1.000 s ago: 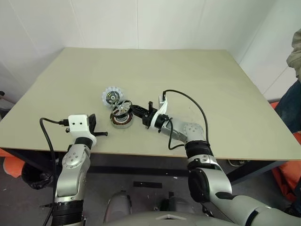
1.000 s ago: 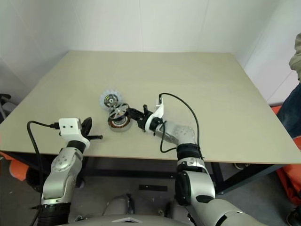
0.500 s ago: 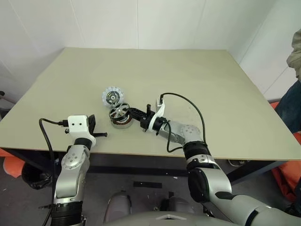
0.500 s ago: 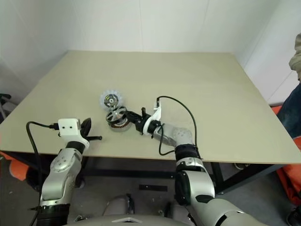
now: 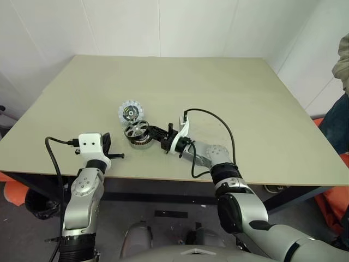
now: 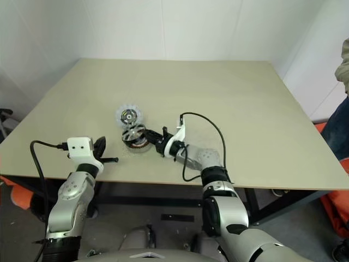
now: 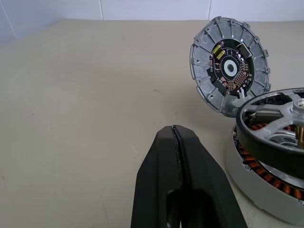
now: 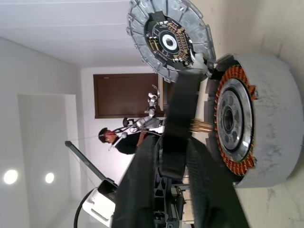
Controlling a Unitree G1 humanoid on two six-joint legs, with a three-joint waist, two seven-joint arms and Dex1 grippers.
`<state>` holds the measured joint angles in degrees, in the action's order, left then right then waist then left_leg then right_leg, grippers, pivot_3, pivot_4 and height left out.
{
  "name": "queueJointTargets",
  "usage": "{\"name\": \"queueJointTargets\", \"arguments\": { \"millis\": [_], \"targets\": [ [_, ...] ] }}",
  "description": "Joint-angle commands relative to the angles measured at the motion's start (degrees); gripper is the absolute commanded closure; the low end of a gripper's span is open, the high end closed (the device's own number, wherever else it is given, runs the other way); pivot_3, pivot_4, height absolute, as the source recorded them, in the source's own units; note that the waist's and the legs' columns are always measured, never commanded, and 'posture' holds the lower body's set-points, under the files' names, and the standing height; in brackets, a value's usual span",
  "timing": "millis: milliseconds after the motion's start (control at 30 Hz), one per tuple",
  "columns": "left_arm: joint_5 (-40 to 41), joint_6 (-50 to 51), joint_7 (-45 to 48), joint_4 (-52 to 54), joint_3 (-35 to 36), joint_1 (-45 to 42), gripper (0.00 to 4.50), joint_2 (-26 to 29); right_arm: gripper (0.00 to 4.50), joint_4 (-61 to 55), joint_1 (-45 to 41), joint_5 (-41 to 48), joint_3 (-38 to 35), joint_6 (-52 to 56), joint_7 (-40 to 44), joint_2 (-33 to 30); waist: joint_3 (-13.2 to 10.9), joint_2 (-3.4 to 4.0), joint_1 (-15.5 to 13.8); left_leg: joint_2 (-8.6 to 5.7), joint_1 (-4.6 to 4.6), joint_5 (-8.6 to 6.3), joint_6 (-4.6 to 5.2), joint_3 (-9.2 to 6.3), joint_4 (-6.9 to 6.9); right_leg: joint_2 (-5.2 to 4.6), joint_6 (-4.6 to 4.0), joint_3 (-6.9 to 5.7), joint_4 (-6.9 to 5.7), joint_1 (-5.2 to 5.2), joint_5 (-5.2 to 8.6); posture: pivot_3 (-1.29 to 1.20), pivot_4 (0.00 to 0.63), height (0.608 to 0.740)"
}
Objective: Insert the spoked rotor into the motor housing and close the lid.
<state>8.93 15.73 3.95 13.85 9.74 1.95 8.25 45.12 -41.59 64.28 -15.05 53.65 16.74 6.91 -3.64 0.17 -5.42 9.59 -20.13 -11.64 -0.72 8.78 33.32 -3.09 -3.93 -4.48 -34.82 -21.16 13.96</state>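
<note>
Spoked rotor (image 7: 271, 124) over copper-wound motor housing (image 7: 266, 190)

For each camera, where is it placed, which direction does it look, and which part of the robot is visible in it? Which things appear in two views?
Left and right eye views: on the head, looking forward and down over the table; both arms show.
Left wrist view: along the shut left gripper toward the lid, which leans tilted against the motor housing.
Right wrist view: along the right gripper, its fingers around the spoked rotor, beside the housing.
Shared: lid, housing and rotor appear in every view.
</note>
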Motion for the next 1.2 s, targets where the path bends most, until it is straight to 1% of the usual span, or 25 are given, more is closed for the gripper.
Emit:
{"name": "queueJointTargets", "arguments": {
  "millis": [33, 100, 333, 567, 833, 1200],
  "targets": [
    [0.2, -0.4, 0.0, 2.0, 0.5, -1.0, 4.50, 0.3, 2.29, -1.1, -7.2, 0.2, -0.3, -0.3, 1.1, 9.6, 0.0, 0.00, 0.0, 0.00, 0.00, 0.00, 0.00, 0.00, 0.00, 0.00, 0.00, 0.00, 0.00, 0.00, 0.00, 0.00, 0.000, 0.740],
    [0.2, -0.4, 0.0, 1.8, 0.3, -1.4, 4.50, 0.2, 1.65, -1.1, -7.3, 0.1, -0.4, -0.3, 0.9, 9.4, 0.0, 0.00, 0.0, 0.00, 0.00, 0.00, 0.00, 0.00, 0.00, 0.00, 0.00, 0.00, 0.00, 0.00, 0.00, 0.00, 0.000, 0.740],
    [0.2, -0.7, 0.0, 1.0, 0.0, -2.1, 4.50, -0.1, 1.65, -2.5, -7.8, -0.1, -0.6, -0.1, 0.4, 8.6, 0.0, 0.00, 0.0, 0.00, 0.00, 0.00, 0.00, 0.00, 0.00, 0.00, 0.00, 0.00, 0.00, -0.01, 0.00, 0.00, 0.000, 0.740],
    [0.2, -1.0, 0.3, 0.5, -0.1, -2.4, 4.50, -0.3, 1.65, -7.7, -7.1, 0.9, -0.5, 2.6, -2.8, 7.4, 0.0, 0.00, -0.1, 0.00, -0.05, 0.00, 0.00, 0.00, 0.00, 0.00, -0.01, -0.01, 0.01, -0.03, 0.00, 0.00, 0.000, 0.740],
    [0.1, -1.4, 0.5, -0.4, -0.5, -3.1, 4.50, -0.9, 1.65, -10.1, -6.1, 0.6, -0.9, 3.8, -5.6, 6.1, 0.0, 0.00, -0.1, 0.00, -0.05, 0.00, 0.01, 0.00, 0.00, 0.00, 0.00, -0.01, 0.02, -0.03, 0.00, 0.00, 0.000, 0.740],
    [0.0, -1.8, 0.7, -1.1, -0.6, -3.4, 4.50, -0.9, 1.65, -11.8, -4.2, -2.3, 0.7, 4.7, -6.7, 3.8, 0.0, 0.00, -0.1, 0.00, -0.06, 0.00, 0.01, 0.00, 0.00, 0.00, 0.00, -0.01, 0.02, -0.03, 0.00, 0.00, 0.000, 0.740]
  ]
}}
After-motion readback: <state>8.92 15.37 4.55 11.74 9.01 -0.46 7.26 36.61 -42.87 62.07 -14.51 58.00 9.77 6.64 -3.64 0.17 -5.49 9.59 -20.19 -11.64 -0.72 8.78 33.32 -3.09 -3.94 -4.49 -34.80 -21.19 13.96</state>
